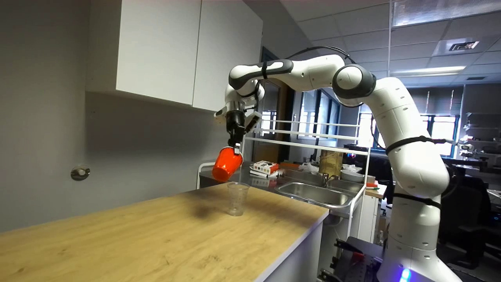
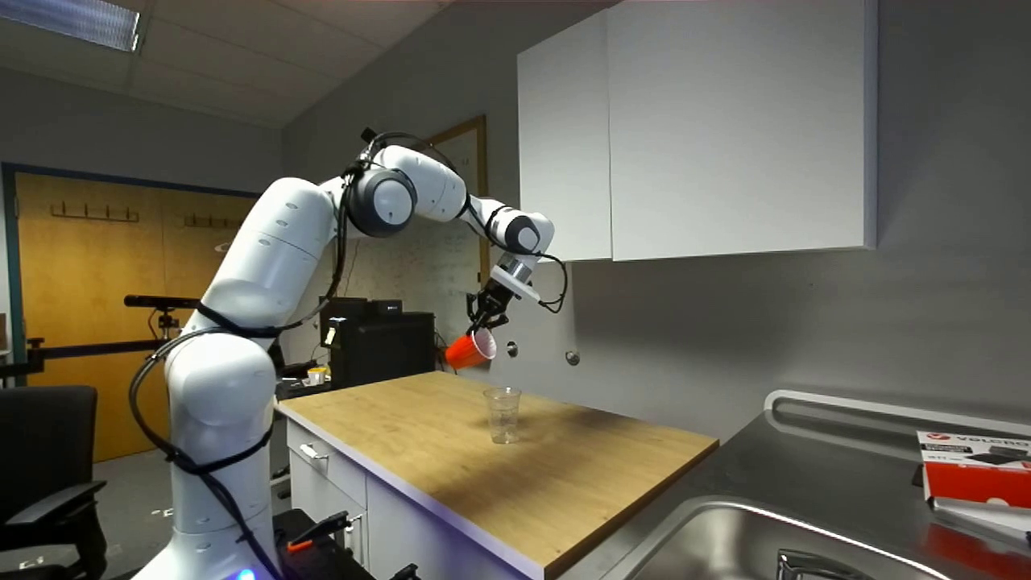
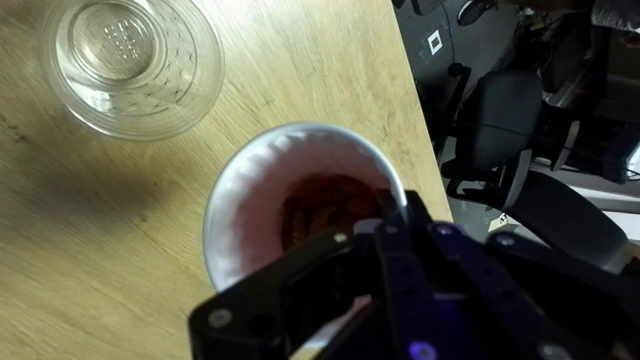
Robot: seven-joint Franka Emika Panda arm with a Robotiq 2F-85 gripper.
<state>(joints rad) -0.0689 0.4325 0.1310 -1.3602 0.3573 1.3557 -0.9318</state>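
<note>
In an exterior view, the white jointed arm [image 1: 354, 77] arches from lower right to centre, its black gripper [image 1: 236, 146] pinching a tilted, round red plastic cup [image 1: 226, 164] by the rim.

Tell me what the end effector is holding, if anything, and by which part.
The end effector holds a red cup, pinched by its rim; the cup is tilted.

White cupboards [image 1: 160, 53] hang higher than the claw [image 1: 236, 145], a wooden counter [image 1: 137, 243] stretches beneath it, and lower, to its side, I see a steel sink [image 1: 313, 192] near a red-and-white box [image 2: 976, 471].
</note>
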